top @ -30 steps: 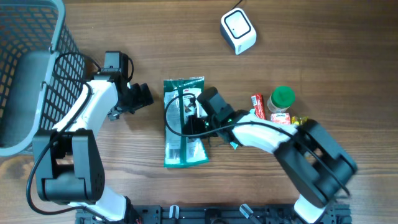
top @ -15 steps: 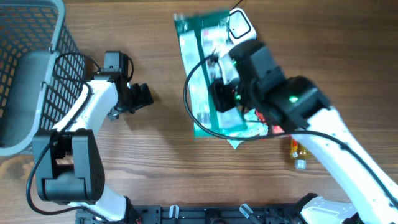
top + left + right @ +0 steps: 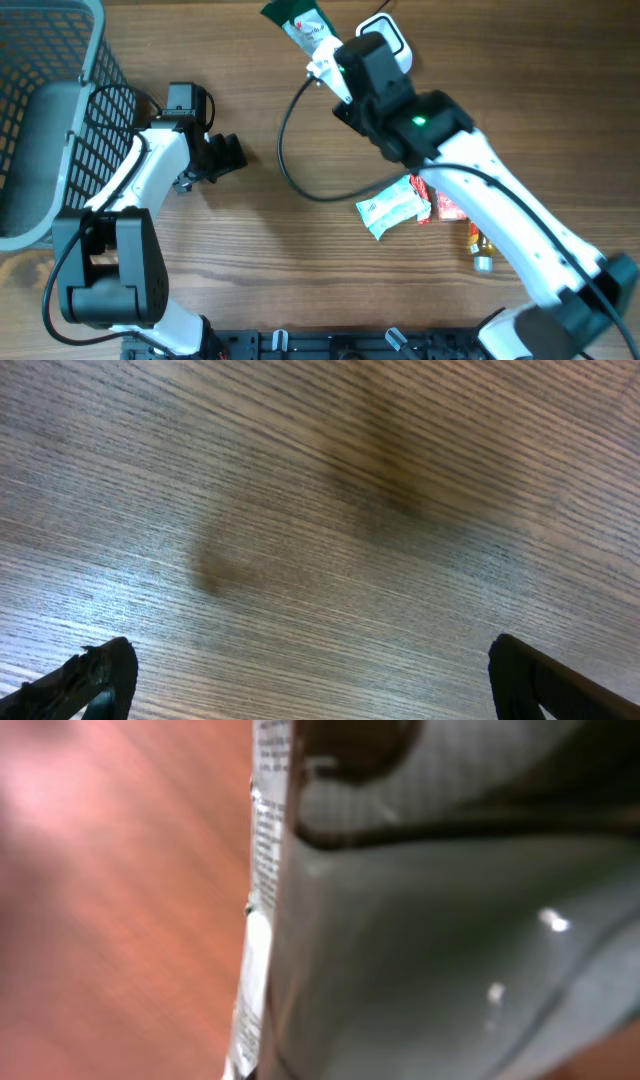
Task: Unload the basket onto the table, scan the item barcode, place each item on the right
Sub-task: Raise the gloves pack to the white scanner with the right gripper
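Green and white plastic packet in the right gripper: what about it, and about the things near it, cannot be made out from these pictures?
1. Green and white plastic packet: overhead, the top edge cuts it off; right wrist, too close and blurred, print unreadable, no barcode found.
2. White box-shaped scanner: overhead, the right arm covers part of it.
3. Small yellowish item: overhead, partly under the same arm, too small to identify.

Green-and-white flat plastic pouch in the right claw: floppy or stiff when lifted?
Probably floppy: the green-and-white flat plastic pouch is thin and looks bent beyond the right claw. Likely light, since one edge pinch carries it. The glossy film may slip.
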{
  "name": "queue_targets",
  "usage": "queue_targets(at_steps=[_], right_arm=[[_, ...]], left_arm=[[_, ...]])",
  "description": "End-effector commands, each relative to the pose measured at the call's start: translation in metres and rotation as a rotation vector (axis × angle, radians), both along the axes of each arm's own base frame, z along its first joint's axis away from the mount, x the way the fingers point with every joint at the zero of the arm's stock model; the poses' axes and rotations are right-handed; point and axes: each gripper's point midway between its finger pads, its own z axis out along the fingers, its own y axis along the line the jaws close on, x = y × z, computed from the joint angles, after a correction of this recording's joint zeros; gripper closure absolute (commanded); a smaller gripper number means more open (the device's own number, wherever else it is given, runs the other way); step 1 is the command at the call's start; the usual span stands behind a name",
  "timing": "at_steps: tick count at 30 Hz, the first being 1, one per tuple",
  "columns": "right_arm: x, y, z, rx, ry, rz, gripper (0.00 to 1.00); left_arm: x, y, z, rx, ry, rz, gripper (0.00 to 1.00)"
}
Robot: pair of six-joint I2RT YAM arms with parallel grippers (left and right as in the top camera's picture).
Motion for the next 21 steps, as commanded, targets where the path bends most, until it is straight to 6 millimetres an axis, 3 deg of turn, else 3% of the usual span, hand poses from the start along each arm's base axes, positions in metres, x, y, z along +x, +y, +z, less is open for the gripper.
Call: queue_targets(at_steps=[1, 7, 13, 18, 21], right_arm=[[0.049, -0.029, -0.004, -0.230, -0.149, -0.118, 0.96], [0.116, -0.048, 0.002, -0.189, -0.336, -0.214, 0.96], [0.157, -0.067, -0.015, -0.139, -0.424, -0.296, 0.96], [0.179, -0.059, -0.028, -0.074, -0.512, -0.312, 0.96], [0.187, -0.047, -0.051, -0.061, -0.516, -0.291, 0.96]], left_arm=[[0.005, 0.004, 0.008, 0.014, -0.026, 0.004, 0.00], [0.005, 0.004, 0.008, 0.014, -0.026, 0.004, 0.00], [0.005, 0.004, 0.008, 0.014, -0.026, 0.004, 0.00], [0.005, 0.004, 0.008, 0.014, -0.026, 0.004, 0.00], [0.005, 0.004, 0.008, 0.014, -0.026, 0.004, 0.00]])
